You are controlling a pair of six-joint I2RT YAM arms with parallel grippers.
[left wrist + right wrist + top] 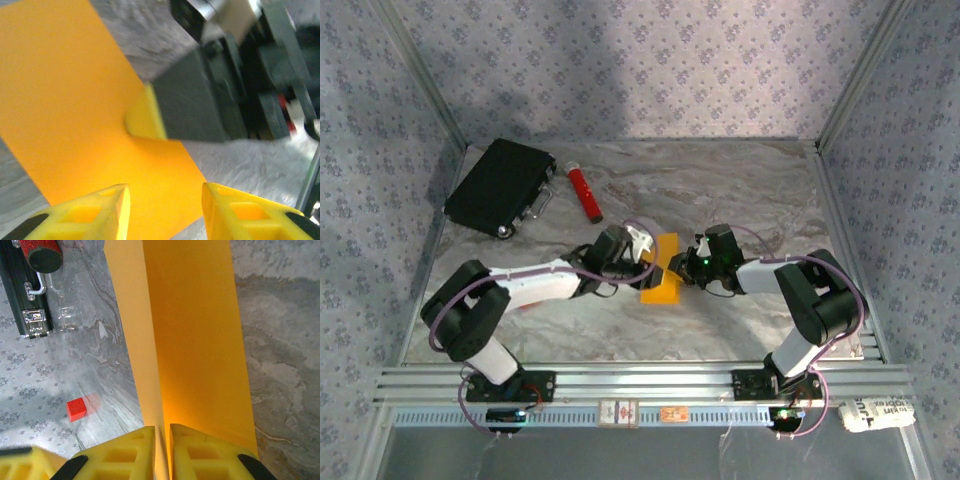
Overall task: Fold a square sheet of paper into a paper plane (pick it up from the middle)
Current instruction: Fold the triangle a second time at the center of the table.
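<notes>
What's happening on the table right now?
Both arms are working the orange sheet of paper at the middle of the table. The sheet already shows a lengthwise crease. The right fingers are pinched on it, in line with that crease. The left fingers stand open over the sheet and grip nothing. The black case and the red cylinder lie apart at the far left.

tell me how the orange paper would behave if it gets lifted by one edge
Probably floppy: the sheet of paper is thin, and the right tool pinches just one edge, so the far end would likely droop. Its lengthwise crease may stiffen it somewhat. It looks light, so a push would likely slide or buckle it on the smooth table.
</notes>
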